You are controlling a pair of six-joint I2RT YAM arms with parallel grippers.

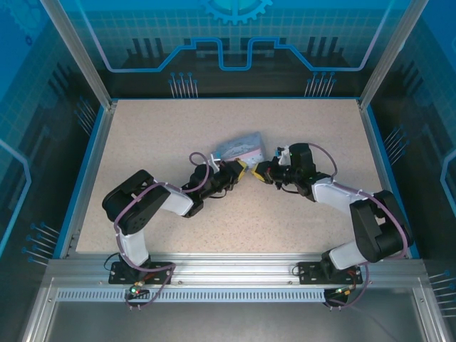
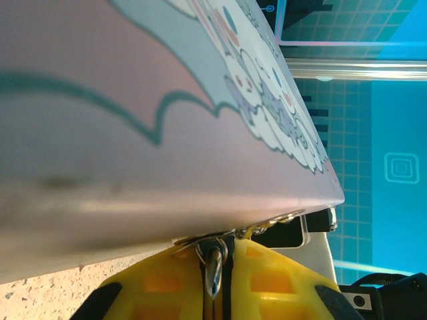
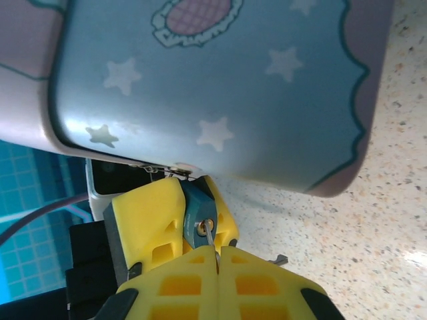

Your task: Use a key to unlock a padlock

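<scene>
Left end effector (image 1: 242,169) opposite right one (image 1: 261,172)

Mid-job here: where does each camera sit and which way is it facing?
Top external: above and behind the arm bases, looking down on the table; both arms show, meeting at the box.
Left wrist: low beside the box, looking along its printed side; left gripper at the bottom edge.
Right wrist: facing the box's starred side; right gripper holds the key at the padlock.
Shared: both wrist views show the box close up.
</scene>
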